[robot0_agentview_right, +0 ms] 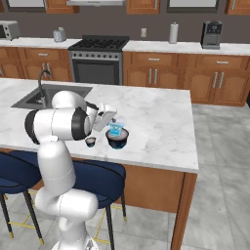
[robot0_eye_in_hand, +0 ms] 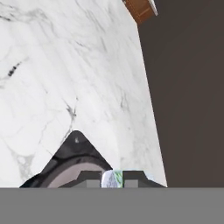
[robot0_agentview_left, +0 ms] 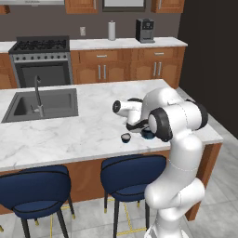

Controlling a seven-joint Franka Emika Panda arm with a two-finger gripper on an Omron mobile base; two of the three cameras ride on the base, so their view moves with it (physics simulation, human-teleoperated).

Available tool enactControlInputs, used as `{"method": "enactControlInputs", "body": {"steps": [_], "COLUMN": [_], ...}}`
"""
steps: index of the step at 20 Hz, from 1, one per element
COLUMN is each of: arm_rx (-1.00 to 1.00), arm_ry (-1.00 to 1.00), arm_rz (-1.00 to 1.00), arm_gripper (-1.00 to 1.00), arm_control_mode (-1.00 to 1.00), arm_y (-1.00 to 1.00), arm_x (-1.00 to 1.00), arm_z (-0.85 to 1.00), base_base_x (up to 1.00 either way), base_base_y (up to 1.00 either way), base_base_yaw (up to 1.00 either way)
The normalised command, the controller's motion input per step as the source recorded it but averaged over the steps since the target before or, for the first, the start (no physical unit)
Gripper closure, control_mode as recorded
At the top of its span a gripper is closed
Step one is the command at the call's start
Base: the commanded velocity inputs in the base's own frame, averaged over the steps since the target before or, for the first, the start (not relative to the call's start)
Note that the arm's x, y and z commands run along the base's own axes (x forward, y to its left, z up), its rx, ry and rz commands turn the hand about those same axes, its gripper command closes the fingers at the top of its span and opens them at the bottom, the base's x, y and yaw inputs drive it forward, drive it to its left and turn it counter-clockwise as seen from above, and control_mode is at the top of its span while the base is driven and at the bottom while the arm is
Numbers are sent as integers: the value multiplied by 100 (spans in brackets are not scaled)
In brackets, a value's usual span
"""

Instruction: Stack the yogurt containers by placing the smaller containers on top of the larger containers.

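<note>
- The marble tabletop point(robot0_agentview_right: 161, 127) carries the big dark tub point(robot0_agentview_right: 117, 139) near its front edge.
- The jaws grip the light-blue cup point(robot0_agentview_right: 116, 128), right over the tub; lower it straight, centred, before letting go.
- The tiny dark cup point(robot0_agentview_right: 90, 142) waits just beside; avoid bumping it.

The left base view looks from behind and left of the arm point(robot0_agentview_left: 179, 139), forward and down across the marble island point(robot0_agentview_left: 69, 135) — the sink point(robot0_agentview_left: 42, 104) lies at its left, the stove point(robot0_agentview_left: 42, 60) and back counter far behind. The right base view looks from behind and right of the arm, over the same island toward the same stove and back counter, with floor to the right. Both share the island's near edge, where the wide dark tub point(robot0_agentview_right: 117, 138) and tiny dark cup point(robot0_agentview_right: 90, 141) stand. The hand view sits very close — looking down along the gripper point(robot0_eye_in_hand: 113, 178) at the dark tub's rim, marble and the island's edge.
</note>
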Motion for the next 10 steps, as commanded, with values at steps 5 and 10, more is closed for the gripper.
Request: {"method": "enactControlInputs", "body": {"steps": [5, 10], "arm_rx": [0, 0], "arm_ry": [0, 0], "arm_rz": [0, 0], "arm_gripper": [-100, -100], "arm_control_mode": [-100, -100], "arm_y": [0, 0], "arm_x": [0, 0], "arm_z": [0, 0], "base_base_x": [0, 0], "base_base_y": [0, 0], "base_base_yaw": [0, 0]}}
